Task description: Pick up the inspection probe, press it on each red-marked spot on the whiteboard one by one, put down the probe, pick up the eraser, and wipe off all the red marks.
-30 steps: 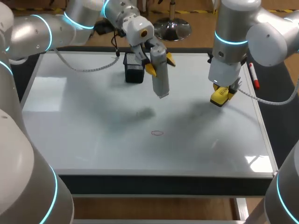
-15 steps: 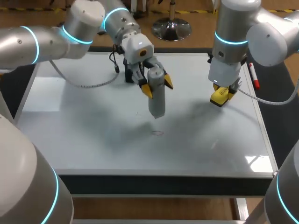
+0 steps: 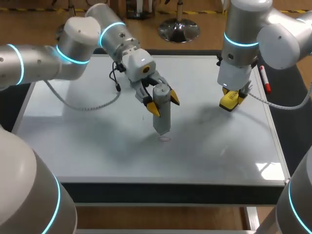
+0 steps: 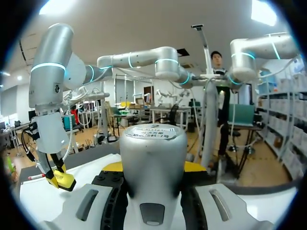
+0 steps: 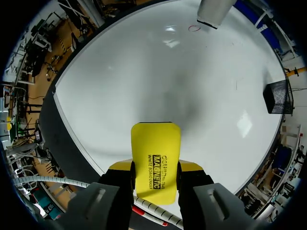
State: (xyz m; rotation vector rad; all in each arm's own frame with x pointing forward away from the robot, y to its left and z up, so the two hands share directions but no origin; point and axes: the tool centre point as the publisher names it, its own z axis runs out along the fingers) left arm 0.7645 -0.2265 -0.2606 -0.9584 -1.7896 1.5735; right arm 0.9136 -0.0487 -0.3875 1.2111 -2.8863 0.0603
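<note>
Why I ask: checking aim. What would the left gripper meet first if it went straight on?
The left gripper, shut on the probe, points nearly level across the whiteboard; going straight on, it would likely pass over the board, with nothing close in its way; depth is unclear.

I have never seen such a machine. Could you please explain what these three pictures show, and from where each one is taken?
These are two robot arms working over a whiteboard that lies flat. One picture looks down from above and behind the robot. The two round ones come from cameras on the wrists. The left gripper holds a grey probe, its tip close to a small red mark. The right gripper holds a yellow eraser. A black basket stands on the board, and a red marker lies beside the board's edge.
</note>
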